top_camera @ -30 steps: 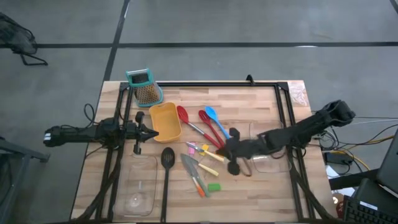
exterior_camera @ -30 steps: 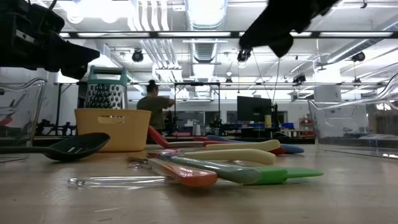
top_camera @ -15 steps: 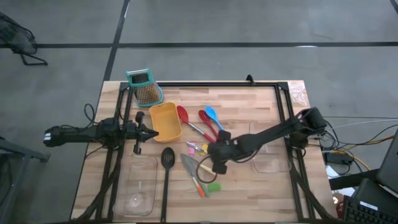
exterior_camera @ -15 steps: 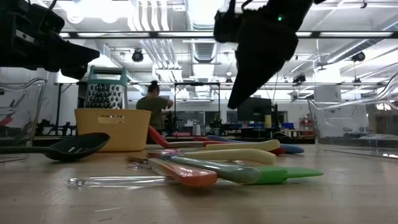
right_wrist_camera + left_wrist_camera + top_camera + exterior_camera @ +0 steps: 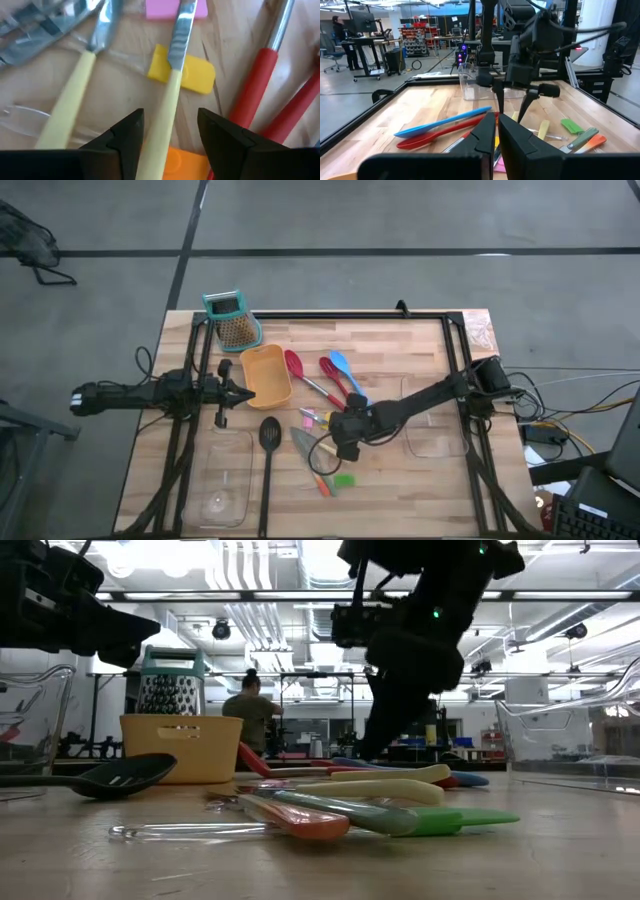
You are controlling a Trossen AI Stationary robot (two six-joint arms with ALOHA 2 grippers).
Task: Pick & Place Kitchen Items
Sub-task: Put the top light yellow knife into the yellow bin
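— Right pincer (image 5: 167,131)?
— Spread, low over the cream-handled knife (image 5: 167,95), one finger either side, mid-table (image 5: 420,340) among the loose utensils.
— Left pincer (image 5: 497,136)?
— Pressed together, empty, beside the yellow tray (image 5: 266,375).

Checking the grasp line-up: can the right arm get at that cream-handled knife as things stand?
Probably yes. The right tool is open and straddles the cream-handled knife, one finger on each side, nothing above the handle. The yellow spatula under its blade and the red spoon handle lie close, so a neighbour might get nudged.
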